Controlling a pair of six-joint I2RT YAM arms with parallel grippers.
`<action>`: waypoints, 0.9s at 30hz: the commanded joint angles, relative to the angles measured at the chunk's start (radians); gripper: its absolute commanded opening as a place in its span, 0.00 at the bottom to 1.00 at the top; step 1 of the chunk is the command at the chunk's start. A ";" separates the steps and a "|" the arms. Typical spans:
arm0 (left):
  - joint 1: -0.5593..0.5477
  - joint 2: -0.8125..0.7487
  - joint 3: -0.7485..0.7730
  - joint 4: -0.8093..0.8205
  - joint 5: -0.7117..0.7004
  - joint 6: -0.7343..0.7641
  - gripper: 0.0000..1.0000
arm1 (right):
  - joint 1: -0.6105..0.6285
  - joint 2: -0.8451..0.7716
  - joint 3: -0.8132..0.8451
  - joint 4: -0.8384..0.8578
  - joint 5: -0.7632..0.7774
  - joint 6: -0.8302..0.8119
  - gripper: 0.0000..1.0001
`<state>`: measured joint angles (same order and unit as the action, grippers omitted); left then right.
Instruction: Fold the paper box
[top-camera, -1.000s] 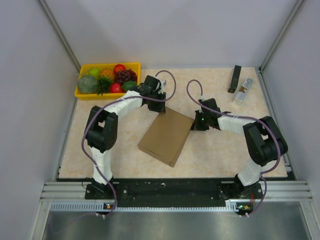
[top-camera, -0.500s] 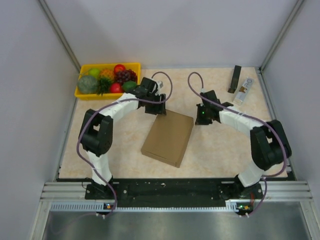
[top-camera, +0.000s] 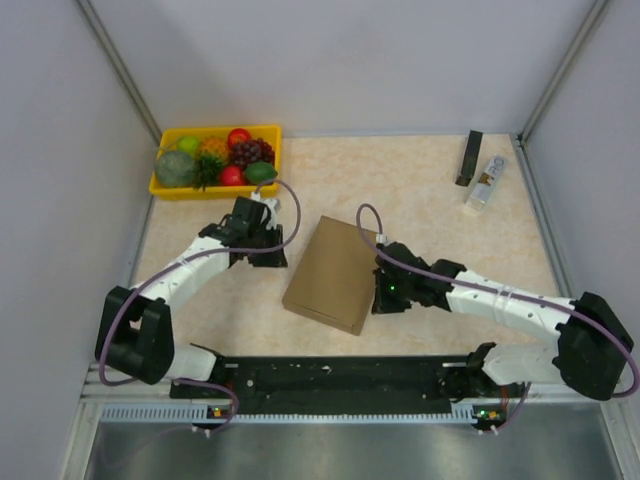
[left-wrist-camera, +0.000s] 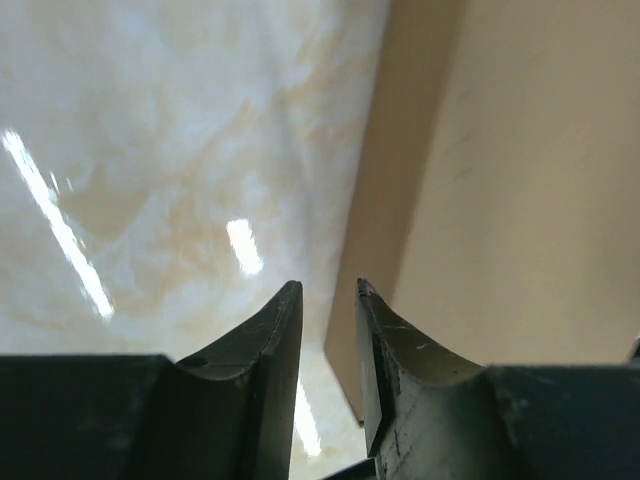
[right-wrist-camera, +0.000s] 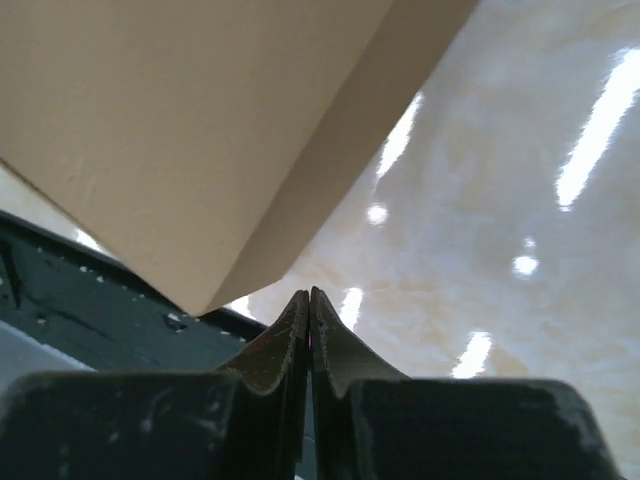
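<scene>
Right hand (right-wrist-camera: 309, 295): fingertips pressed together, empty, just beside the near right corner of the paper box (top-camera: 335, 275). The box lies flat on the surface (top-camera: 450, 200) between both hands, closed, with no flap standing; folding appears essentially complete. Beyond it, left hand (left-wrist-camera: 327, 288): fingers slightly parted, holding nothing, box to its right.

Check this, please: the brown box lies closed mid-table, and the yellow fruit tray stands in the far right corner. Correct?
Not quite. The brown box lies closed mid-table, but the yellow fruit tray stands in the far left corner; the top view shows it.
</scene>
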<state>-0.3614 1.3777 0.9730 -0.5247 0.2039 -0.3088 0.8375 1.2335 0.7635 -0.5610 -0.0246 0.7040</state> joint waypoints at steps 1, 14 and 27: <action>-0.002 -0.029 -0.135 0.071 -0.018 -0.041 0.30 | 0.112 -0.020 -0.030 0.120 0.052 0.219 0.00; -0.071 0.003 -0.208 0.189 -0.047 -0.098 0.28 | 0.239 0.096 -0.090 0.199 0.133 0.339 0.00; -0.152 -0.017 -0.284 0.186 -0.031 -0.144 0.25 | 0.282 0.113 -0.153 0.368 0.118 0.488 0.00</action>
<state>-0.4679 1.3972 0.7258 -0.3534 0.1364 -0.4156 1.1049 1.3384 0.6216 -0.3386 0.0818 1.1065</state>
